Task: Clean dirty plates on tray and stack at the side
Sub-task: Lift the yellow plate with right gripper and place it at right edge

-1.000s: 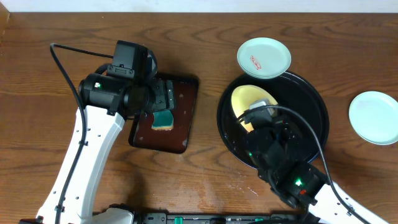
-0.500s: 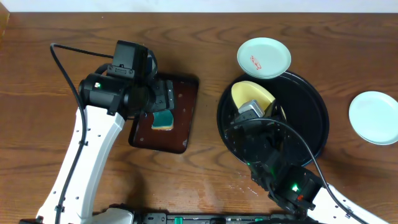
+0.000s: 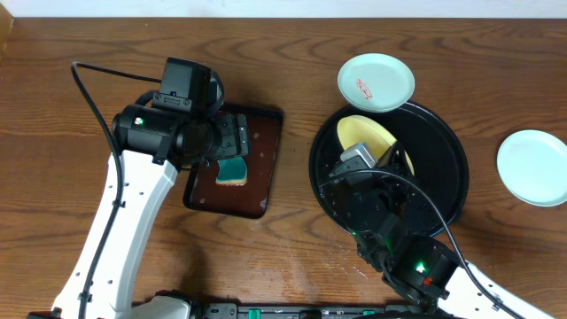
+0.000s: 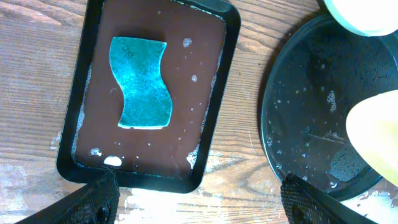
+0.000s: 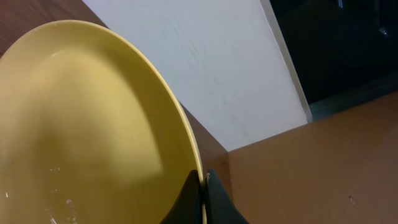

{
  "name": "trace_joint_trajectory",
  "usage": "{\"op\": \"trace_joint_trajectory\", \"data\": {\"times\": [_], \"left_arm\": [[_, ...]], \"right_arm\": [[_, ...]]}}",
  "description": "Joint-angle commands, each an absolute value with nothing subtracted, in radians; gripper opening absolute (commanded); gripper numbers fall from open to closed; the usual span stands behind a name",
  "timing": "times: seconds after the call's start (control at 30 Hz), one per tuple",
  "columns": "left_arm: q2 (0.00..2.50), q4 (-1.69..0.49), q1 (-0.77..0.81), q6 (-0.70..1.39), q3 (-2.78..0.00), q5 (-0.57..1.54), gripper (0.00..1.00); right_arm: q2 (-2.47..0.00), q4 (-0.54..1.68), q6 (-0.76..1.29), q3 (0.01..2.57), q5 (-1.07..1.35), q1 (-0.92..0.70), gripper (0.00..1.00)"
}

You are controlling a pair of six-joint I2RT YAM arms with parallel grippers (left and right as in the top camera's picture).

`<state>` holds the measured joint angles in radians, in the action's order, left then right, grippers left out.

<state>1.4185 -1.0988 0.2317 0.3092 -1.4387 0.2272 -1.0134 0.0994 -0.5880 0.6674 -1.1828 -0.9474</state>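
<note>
On the left of the wooden table (image 3: 53, 89), we see the left gripper (image 4: 202, 199) hanging above a small rectangular dark brown tray (image 3: 257, 182). Its 2 fingers sit far apart at the bottom corners of the left wrist view, so it is wide open and holds nothing. On the wet, soap-flecked floor of that tray lies 1 teal sponge (image 4: 143, 83), flat, with a wavy outline. The gripper does not touch it.

To the right of the brown tray, with bare wood between them, sits the large round black tray (image 3: 443, 168), glossy and dotted with water drops. Over its rear left part we see the yellow plate (image 3: 361, 133), tilted. The right gripper (image 5: 202, 193) has its 2 fingers pinched tight on the plate's rim, 1 on each face, with the plate rising away from the fingers in the right wrist view. We cannot tell whether the plate's far edge touches the tray.

Just behind the black tray, on the table, lies the first mint plate (image 3: 376, 81), showing a small red smear. Further right, apart from the tray, lies the second mint plate (image 3: 534, 167), near the table's right edge.
</note>
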Motion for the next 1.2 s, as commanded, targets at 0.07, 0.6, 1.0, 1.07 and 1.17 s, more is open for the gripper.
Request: {"op": "trace_joint_trajectory", "data": {"times": [0.07,0.6,1.0,1.07,1.17], "left_arm": [[1.418,-1.102,0.23,0.3,-1.451,0.228,0.84],[1.418,-1.102,0.23,0.3,-1.451,0.228,0.84],[1.418,-1.102,0.23,0.3,-1.451,0.228,0.84],[1.418,-1.102,0.23,0.3,-1.451,0.228,0.84],[1.418,-1.102,0.23,0.3,-1.451,0.228,0.84]], "right_arm": [[-1.01,0.093,-0.592,0.67,-1.208,-0.957,0.01],[-1.01,0.094,-0.593,0.67,-1.208,-0.957,0.01],[-1.01,0.094,-0.592,0.67,-1.208,-0.957,0.01],[-1.01,0.094,-0.59,0.67,-1.208,-0.957,0.01],[-1.01,0.095,-0.55,0.67,-1.208,-0.952,0.01]]}}
